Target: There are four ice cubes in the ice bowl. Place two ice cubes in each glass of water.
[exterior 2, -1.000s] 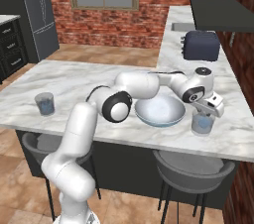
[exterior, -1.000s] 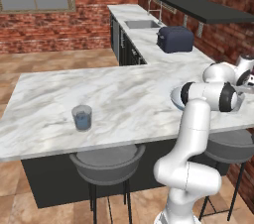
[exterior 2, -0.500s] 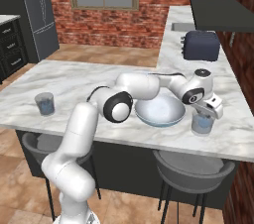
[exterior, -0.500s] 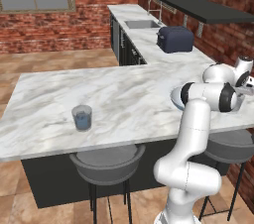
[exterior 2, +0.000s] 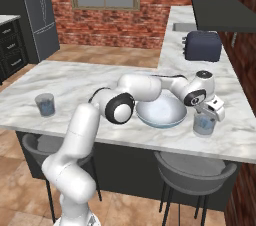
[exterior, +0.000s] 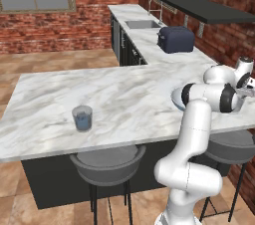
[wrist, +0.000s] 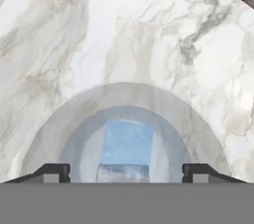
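My gripper (exterior 2: 206,115) hangs just over the right glass of water (exterior 2: 204,126) at the counter's right end. In the hand view I look straight down into this glass (wrist: 74,119): the gripper (wrist: 126,172) is open, its fingertips (wrist: 53,171) set wide apart. A light-blue ice cube (wrist: 122,173) lies loose below them, down in the glass. The pale ice bowl (exterior 2: 161,114) stands just left of that glass; I cannot make out cubes in it. The other glass of water (exterior 2: 45,104) (exterior: 82,118) stands far left near the front edge.
A dark toaster (exterior 2: 203,46) (exterior: 175,39) sits on the back counter, with a sink (exterior: 142,24) beyond it. Two stools (exterior 2: 192,170) (exterior: 107,162) stand under the front edge of the marble island (exterior 2: 90,82). My own arm arches over the bowl.
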{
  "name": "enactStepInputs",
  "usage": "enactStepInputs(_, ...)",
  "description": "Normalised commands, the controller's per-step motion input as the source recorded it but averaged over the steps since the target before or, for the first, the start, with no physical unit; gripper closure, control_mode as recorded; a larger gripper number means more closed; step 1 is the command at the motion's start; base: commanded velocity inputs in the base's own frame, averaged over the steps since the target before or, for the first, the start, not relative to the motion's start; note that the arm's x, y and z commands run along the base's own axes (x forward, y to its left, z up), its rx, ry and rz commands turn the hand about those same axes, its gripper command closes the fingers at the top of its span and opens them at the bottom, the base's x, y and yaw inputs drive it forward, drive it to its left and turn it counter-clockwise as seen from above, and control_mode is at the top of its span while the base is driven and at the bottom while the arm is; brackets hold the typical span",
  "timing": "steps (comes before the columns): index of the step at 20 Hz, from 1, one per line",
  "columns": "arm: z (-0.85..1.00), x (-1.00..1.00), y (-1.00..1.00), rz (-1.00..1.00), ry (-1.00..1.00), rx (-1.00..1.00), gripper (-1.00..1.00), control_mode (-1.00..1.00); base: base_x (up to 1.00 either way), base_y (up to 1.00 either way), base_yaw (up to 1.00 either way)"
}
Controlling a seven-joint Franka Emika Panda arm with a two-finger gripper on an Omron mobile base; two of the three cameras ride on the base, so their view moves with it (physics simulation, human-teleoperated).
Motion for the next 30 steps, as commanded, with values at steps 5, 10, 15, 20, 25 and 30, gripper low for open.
enactStepInputs(5,0.02,0.07,-0.01,-0.02,-0.07,0.04,-1.00,-1.00,0.00,0.00,0.00)
enactStepInputs(10,0.08,0.12,0.00,0.00,-0.18,0.05,1.00,-1.00,0.00,0.00,0.00)
enactStepInputs(15,0.00,0.05,0.00,0.00,-0.05,0.00,1.00,-1.00,0.00,0.00,0.00)
enactStepInputs(20,0.37,-0.02,0.00,0.00,-0.22,0.03,1.00,-1.00,0.00,0.00,0.00)
enactStepInputs(25,0.70,-0.47,0.21,0.00,-0.32,0.00,1.00,-1.00,0.00,0.00,0.00)
enactStepInputs(30,0.16,-0.92,0.97,0.12,-0.05,-0.10,1.00,-1.00,0.00,0.00,0.00)
